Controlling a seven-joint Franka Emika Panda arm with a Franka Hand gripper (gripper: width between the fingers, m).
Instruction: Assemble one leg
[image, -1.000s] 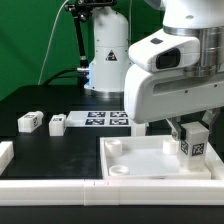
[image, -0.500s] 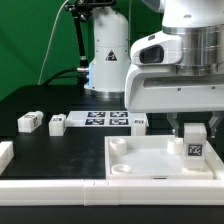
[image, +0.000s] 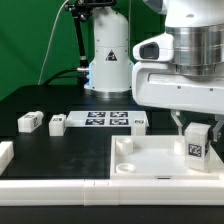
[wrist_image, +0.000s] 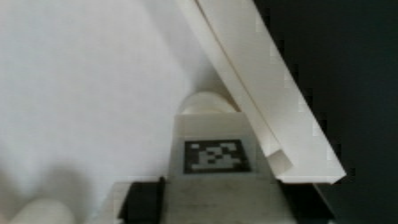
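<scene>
While the pincer (image: 196, 128) clamps 1 leg (image: 196, 148) upright at a corner of the white panel (image: 152, 160), the aim is seemingly to screw it into a socket.

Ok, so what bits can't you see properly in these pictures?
- Exterior view: the lower end of the leg in the gripper is white against the front rim of the panel, so touching or not is unclear.
- Exterior view: the panel's corner at the exterior view's right is cut off by the picture's edge.
- Wrist view: the fingers are dark, blurred and cut off by the edge.
</scene>
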